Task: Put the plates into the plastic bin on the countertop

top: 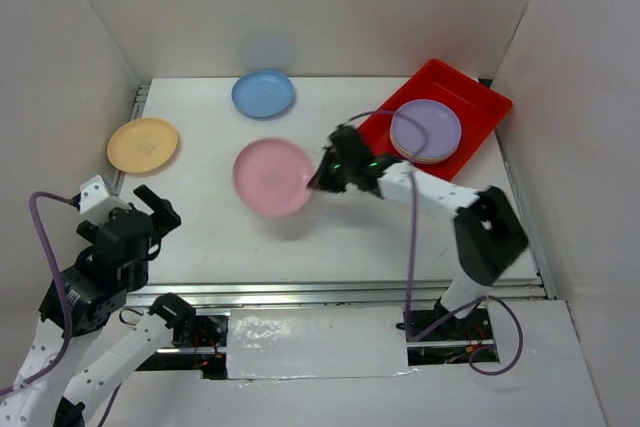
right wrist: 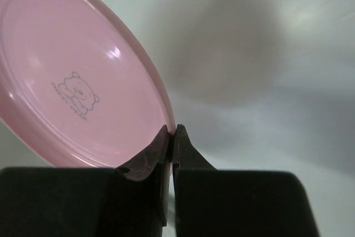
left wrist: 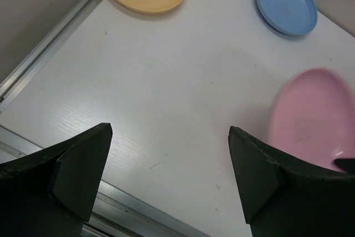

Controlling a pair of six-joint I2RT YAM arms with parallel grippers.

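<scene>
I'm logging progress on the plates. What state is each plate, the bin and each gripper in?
pink plate: lifted, tilted, pinched at its rim.
blue plate: flat on the countertop.
yellow plate: flat on the countertop.
lilac plate: topmost in the red bin.
red bin: holds stacked plates.
left gripper: open, empty.
right gripper: shut on the pink plate.

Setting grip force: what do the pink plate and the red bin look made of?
The pink plate looks like thin moulded plastic, smooth with a soft sheen; small bright highlights show. The red bin is probably plastic too: uniform bright colour, low moulded walls; finish unclear.
</scene>
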